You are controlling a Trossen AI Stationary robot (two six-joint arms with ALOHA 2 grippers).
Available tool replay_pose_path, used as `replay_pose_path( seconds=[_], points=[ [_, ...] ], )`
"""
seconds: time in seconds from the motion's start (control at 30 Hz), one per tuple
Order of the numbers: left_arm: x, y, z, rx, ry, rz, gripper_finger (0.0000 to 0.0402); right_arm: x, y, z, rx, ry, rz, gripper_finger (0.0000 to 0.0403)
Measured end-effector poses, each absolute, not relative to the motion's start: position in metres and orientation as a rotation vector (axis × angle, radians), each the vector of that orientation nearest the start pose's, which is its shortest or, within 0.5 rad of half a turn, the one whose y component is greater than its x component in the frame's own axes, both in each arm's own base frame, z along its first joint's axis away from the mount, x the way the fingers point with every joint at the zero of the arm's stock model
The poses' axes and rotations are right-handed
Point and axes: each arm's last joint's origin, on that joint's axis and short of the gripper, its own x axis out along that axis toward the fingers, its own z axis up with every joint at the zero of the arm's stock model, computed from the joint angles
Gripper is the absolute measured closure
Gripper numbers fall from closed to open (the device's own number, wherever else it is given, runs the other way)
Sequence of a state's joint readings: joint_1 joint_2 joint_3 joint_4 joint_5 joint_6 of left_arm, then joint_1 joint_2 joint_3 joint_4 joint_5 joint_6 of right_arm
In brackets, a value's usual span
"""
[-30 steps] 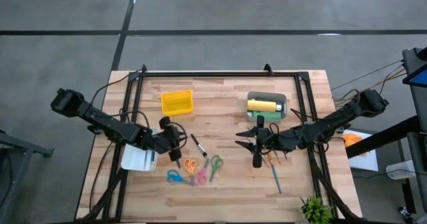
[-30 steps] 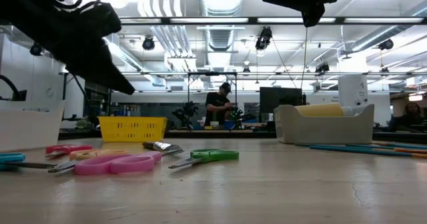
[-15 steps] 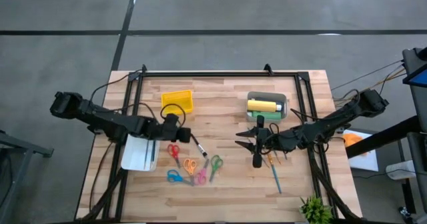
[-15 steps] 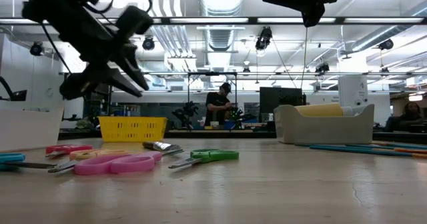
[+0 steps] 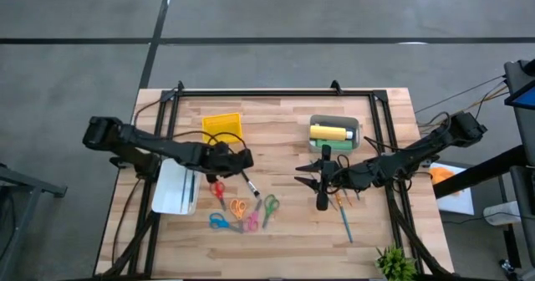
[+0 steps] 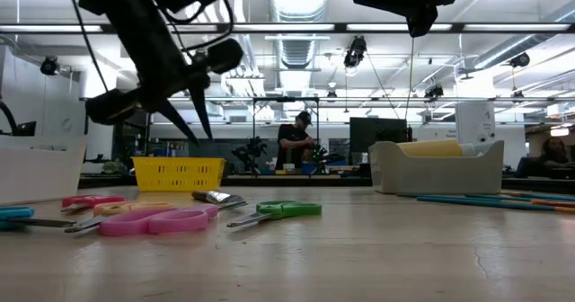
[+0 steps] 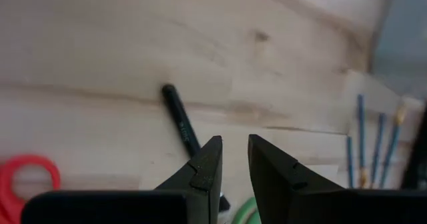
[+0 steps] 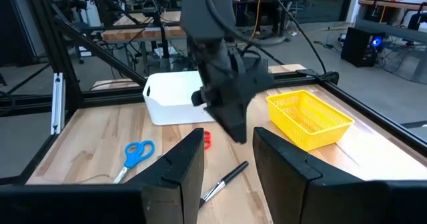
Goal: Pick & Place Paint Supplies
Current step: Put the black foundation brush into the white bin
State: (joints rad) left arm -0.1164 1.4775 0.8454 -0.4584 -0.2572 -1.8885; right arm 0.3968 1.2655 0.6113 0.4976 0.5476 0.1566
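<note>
Above black pen (image 7: 180,124) — left end effector (image 7: 232,159) narrowly parted, empty; high view hides gap.

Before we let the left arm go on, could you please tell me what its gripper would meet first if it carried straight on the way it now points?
Most likely the black pen lying on the wooden table: the left gripper hangs above it, open and empty, aimed down at its shaft. Depth is uncertain, so it might touch bare wood beside it.

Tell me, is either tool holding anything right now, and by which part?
Nothing is held. The left tool hovers open above the black pen, with only a narrow gap between its fingers. The right tool is open and empty above the table.
</note>
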Motion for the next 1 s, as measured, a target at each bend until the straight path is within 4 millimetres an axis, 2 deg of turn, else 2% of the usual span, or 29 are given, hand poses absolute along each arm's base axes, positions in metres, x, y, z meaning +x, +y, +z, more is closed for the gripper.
replay_pose_path(
  seconds=[0.17,0.33,0.43,0.83,1.0],
  points=[
    [0.29,-0.023,0.176,-1.534,0.647,1.073,0.0324,0.248,0.088,0.239,0.085,0.127,-0.161,0.0274],
    [0.295,-0.018,0.16,-1.78,0.69,1.233,0.0324,0.248,0.088,0.239,0.085,0.127,-0.161,0.0274],
    [0.295,-0.016,0.153,-1.864,0.682,1.306,0.0324,0.248,0.088,0.239,0.085,0.127,-0.161,0.0274],
    [0.298,-0.012,0.148,-1.821,0.672,1.253,0.0324,0.248,0.088,0.239,0.084,0.128,-0.161,0.0274],
    [0.301,-0.012,0.137,-1.809,0.676,1.273,0.0324,0.248,0.088,0.239,0.085,0.128,-0.161,0.0274]
  ],
)
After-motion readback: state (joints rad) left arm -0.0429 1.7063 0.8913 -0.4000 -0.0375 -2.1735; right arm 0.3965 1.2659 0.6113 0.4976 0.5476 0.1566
